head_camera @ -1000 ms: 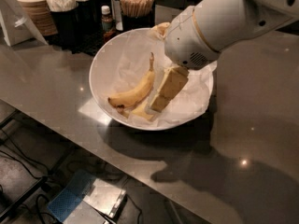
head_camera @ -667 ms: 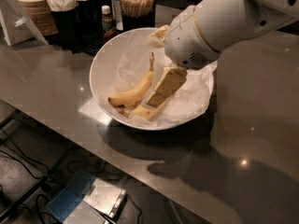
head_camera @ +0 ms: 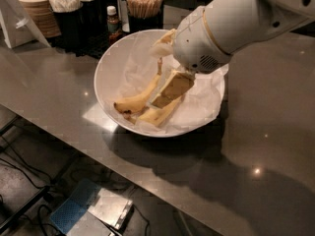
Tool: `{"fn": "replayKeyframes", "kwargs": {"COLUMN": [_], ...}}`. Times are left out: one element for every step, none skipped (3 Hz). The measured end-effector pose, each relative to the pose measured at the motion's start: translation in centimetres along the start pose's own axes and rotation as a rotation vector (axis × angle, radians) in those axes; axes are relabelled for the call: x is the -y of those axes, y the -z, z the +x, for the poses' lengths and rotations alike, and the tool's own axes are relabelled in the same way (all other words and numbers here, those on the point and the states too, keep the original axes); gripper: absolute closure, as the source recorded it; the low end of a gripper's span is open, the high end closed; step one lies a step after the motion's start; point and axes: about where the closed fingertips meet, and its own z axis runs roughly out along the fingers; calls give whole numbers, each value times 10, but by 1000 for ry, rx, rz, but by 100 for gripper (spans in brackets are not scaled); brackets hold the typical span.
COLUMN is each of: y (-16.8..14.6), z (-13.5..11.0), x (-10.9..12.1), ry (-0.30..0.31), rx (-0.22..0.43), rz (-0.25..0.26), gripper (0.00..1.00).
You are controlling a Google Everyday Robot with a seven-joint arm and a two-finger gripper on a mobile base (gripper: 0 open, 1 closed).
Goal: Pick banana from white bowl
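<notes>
The white bowl (head_camera: 106, 73), lined with crumpled white paper, stands on the grey counter. Two bananas lie in it. The straighter yellow banana (head_camera: 158, 116) lies near the bowl's front wall. The more curved banana (head_camera: 135, 101) lies just left of it, its long thin stem pointing up. My gripper (head_camera: 166, 96) reaches down over the bowl from the upper right. Its tan tip sits right over the straighter banana's upper end, well above it. The white arm hides the far part of the bowl.
At the back left of the counter (head_camera: 275, 132) stand a stack of paper bowls (head_camera: 37, 9), black holders with napkins (head_camera: 74, 14), a small bottle (head_camera: 113, 18) and a cup of wooden sticks (head_camera: 144, 6). The counter's front edge runs diagonally below the bowl, with cables on the floor.
The gripper is a little less open than before. Both bananas lie where they were.
</notes>
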Motion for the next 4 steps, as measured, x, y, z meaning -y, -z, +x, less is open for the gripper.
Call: {"fn": "replayKeyframes", "kwargs": {"y": [-7,-16,-19,-21], "z": [7,27,46,58], "x": [1,5,12,19], "ry": [23,63,86,76], "rx": [-74,-223,-336,-374], "rz": [-29,-83,-104,-97], "gripper": [16,10,9,17]}}
